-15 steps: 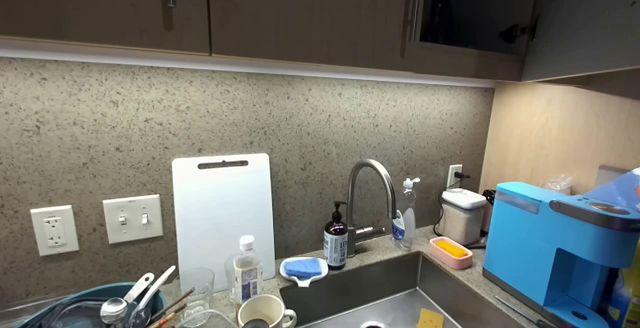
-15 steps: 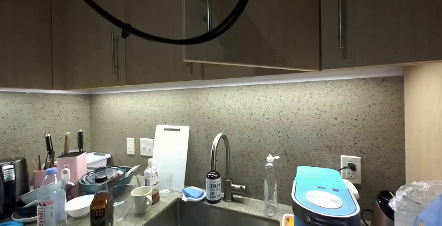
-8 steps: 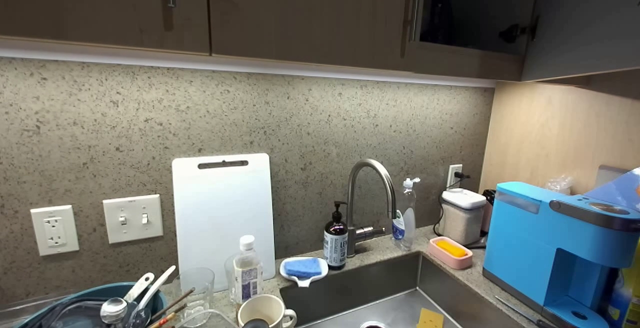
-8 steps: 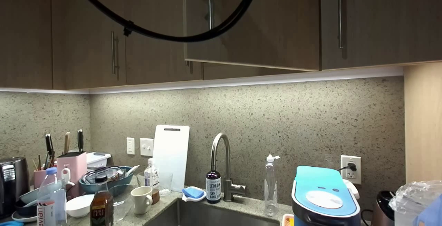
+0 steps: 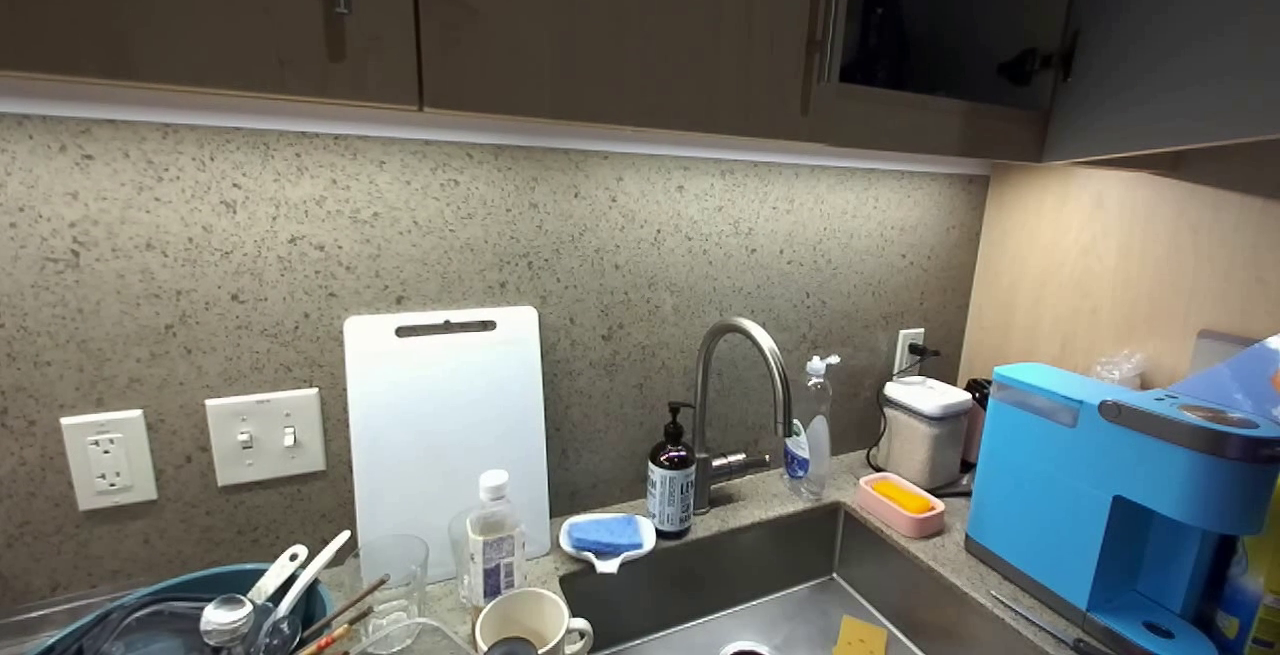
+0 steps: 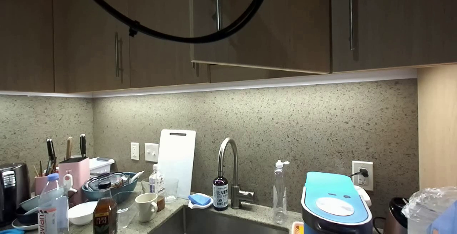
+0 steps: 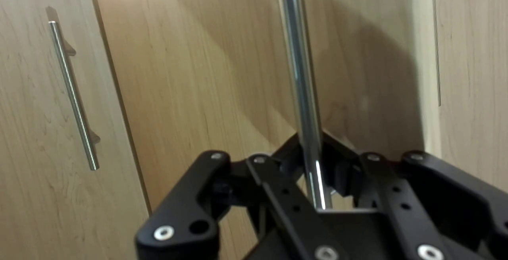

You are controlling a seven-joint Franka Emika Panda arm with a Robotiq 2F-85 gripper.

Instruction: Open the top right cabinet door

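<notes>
The upper cabinet door [image 6: 285, 26] stands swung part way out, its hinged edge next to a closed door [image 6: 385, 23] in an exterior view; a black cable [image 6: 189, 41] loops down across it there. In the wrist view the gripper [image 7: 313, 145] has its jaws clasped around the door's bar handle [image 7: 298, 61]. On the surface [image 5: 750, 505] below, a blue sponge [image 5: 605, 533] lies in a white dish [image 5: 607, 564] just beside a soap bottle [image 5: 671, 485], near the tap [image 5: 708, 365]
</notes>
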